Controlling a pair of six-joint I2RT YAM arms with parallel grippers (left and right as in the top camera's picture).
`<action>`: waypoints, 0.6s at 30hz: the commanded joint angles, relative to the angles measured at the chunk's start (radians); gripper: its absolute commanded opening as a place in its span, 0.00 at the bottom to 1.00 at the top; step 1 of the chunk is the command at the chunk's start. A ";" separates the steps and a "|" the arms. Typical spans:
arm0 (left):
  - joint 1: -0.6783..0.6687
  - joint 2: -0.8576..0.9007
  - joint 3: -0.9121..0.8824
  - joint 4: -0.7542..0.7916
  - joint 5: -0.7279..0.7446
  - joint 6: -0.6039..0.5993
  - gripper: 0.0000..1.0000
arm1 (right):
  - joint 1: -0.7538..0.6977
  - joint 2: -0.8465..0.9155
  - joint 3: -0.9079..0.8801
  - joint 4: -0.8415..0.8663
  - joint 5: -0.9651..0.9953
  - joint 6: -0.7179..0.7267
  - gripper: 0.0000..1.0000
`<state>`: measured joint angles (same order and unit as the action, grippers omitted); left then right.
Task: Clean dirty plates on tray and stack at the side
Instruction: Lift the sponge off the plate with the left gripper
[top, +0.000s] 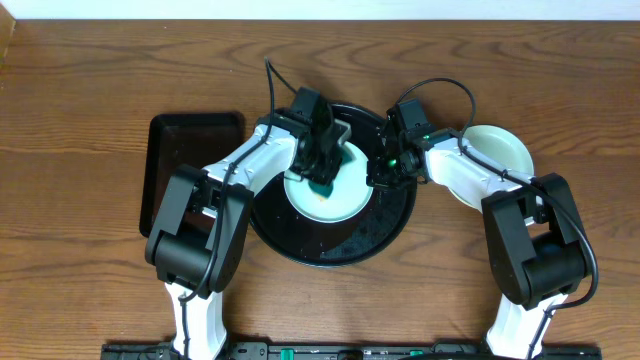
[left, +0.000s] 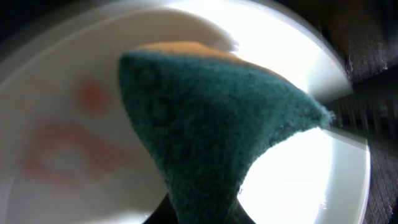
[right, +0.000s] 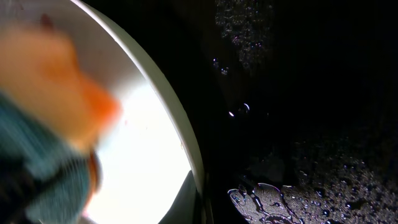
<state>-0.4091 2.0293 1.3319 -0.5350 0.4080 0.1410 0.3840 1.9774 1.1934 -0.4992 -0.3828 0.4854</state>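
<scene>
Left jaws hidden behind sponge (left: 211, 124); smears on plate (left: 305, 180) blurred

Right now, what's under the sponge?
A pale plate with red smears, sitting on the black tray. The sponge hides the plate's middle, so any sauce there can't be seen.
</scene>
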 joint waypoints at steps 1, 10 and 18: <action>0.001 0.017 0.000 0.080 -0.211 -0.125 0.08 | 0.019 0.038 -0.024 -0.005 0.013 0.000 0.01; 0.001 0.007 0.138 -0.029 -0.590 -0.185 0.07 | 0.024 0.038 -0.025 -0.006 0.024 0.000 0.01; 0.001 -0.030 0.281 -0.322 -0.599 -0.366 0.07 | 0.035 0.030 -0.024 -0.009 0.035 -0.004 0.01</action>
<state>-0.4095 2.0289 1.5681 -0.8089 -0.1436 -0.1211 0.3901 1.9774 1.1934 -0.4992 -0.3698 0.4858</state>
